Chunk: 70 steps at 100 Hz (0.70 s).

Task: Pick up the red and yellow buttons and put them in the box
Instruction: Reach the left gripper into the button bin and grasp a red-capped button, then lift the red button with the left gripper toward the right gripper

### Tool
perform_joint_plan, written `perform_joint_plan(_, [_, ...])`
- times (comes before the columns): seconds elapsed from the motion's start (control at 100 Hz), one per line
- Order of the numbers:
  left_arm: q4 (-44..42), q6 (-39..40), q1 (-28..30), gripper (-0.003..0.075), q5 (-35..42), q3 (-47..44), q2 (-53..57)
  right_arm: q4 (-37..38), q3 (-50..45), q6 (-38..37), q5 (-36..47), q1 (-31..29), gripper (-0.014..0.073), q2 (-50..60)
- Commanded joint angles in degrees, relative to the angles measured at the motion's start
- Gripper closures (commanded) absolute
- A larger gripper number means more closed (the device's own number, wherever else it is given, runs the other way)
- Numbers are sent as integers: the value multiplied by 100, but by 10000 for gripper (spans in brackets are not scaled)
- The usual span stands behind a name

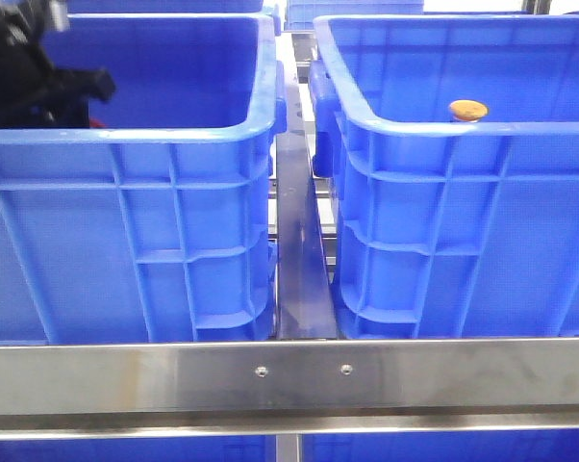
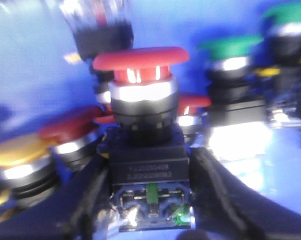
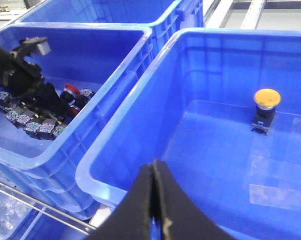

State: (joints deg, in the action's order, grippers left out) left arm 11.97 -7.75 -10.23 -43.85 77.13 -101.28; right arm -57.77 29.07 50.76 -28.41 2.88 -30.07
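Left pincer (image 2: pixel 150 200) down in the left crate (image 1: pixel 126 135), arms on both sides of an upright red button (image 2: pixel 140 60), grip unclear; right pincer (image 3: pixel 154 200) shut, empty.

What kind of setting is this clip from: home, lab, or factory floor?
Most likely an industrial parts-sorting station. Large blue crates sit on a steel rail frame, and the left crate holds a heap of industrial push buttons: red, green and yellow.

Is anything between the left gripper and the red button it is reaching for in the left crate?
Nothing visible. In the left wrist view the red button sits directly between the left gripper's fingers; other red, yellow and green buttons crowd close around it.
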Motion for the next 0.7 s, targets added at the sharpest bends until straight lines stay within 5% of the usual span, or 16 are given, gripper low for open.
perform_joint_plan(0.0, [170, -233, -113, 740, 174, 157, 550, -172, 147, 43, 192, 8, 650, -10])
perform_joint_plan(0.32, [1334, -1862, -883, 740, 99, 113, 1595, -172, 147, 43, 277, 8, 650, -36])
perform_joint_plan(0.55, [2861, -3661, -1520, 740, -807, 113, 1990, -172, 147, 43, 210, 8, 650, -36])
perform_joint_plan(0.69, [3199, -3999, -1904, 740, -1187, 113, 1965, -186, 147, 43, 23, 8, 639, -36])
